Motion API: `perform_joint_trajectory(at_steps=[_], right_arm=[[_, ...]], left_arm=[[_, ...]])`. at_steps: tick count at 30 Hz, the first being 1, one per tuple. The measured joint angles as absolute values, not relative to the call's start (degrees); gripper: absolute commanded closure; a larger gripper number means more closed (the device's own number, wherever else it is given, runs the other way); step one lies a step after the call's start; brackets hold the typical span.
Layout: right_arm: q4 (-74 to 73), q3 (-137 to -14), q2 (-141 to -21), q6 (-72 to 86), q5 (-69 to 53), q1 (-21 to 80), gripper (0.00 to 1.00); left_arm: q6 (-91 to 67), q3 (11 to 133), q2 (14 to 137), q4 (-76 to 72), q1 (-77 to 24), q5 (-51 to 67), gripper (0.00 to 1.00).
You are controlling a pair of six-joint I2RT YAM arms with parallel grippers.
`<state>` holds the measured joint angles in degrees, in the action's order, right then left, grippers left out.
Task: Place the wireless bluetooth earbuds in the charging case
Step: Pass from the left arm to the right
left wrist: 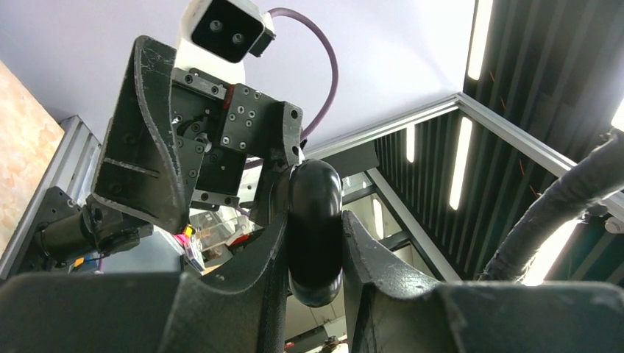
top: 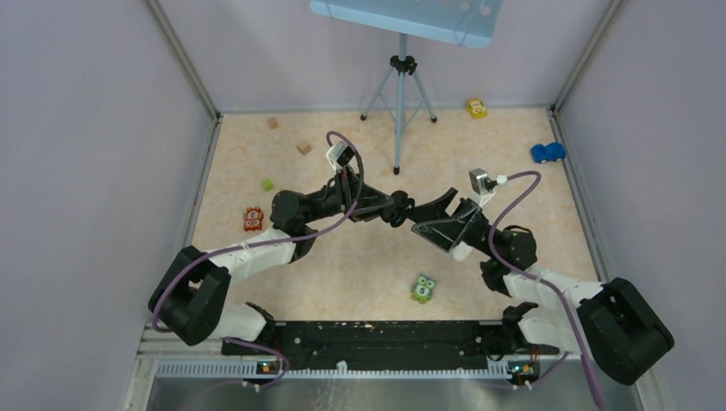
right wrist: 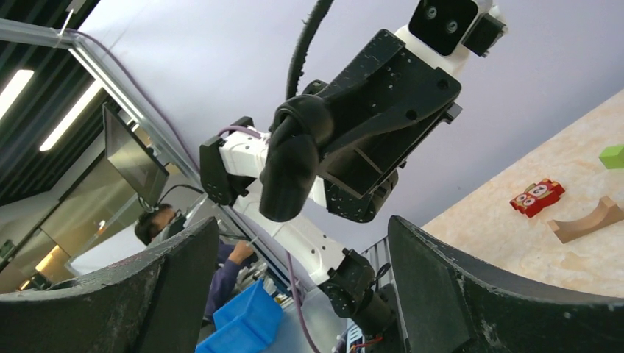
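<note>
The black, pebble-shaped charging case (left wrist: 315,228) stands on edge between my left gripper's (left wrist: 315,254) fingers, which are shut on it. Both arms meet in the air above the middle of the table. From above, the left gripper (top: 401,209) points right and the right gripper (top: 435,211) faces it closely. In the right wrist view the case (right wrist: 288,180) hangs above my right gripper (right wrist: 302,228), whose jaws stand wide open with nothing between them. One right finger (left wrist: 140,147) shows beside the case in the left wrist view. The earbuds are out of view.
A tripod (top: 400,103) stands at the back centre. On the table lie a blue toy car (top: 548,152), a yellow toy car (top: 476,108), two wooden cubes (top: 303,147), a green cube (top: 268,184), a red block (top: 252,218) and an owl figure (top: 423,288).
</note>
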<state>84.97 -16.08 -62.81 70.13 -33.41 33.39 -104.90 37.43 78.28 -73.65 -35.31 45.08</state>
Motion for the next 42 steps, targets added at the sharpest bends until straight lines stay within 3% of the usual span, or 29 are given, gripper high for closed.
perform_joint_trajectory(at_steps=[4, 14, 29, 42], right_arm=[[85.41, -16.6, -64.86, 70.32, -32.91, 33.39, 0.27], [85.73, -21.1, -67.37, 70.76, -33.12, 34.02, 0.29], [85.76, -22.09, -67.64, 71.18, -33.08, 34.35, 0.41], [85.86, -23.86, -68.16, 71.18, -33.28, 35.59, 0.61]], left_arm=[[-105.19, 37.41, 78.28, -74.0, -35.31, 44.97, 0.99], [-105.97, 37.36, 78.3, -75.29, -35.35, 44.23, 1.0], [-106.63, 37.26, 78.3, -76.47, -35.35, 44.05, 1.0], [-106.63, 36.95, 78.3, -76.51, -35.42, 43.86, 1.0]])
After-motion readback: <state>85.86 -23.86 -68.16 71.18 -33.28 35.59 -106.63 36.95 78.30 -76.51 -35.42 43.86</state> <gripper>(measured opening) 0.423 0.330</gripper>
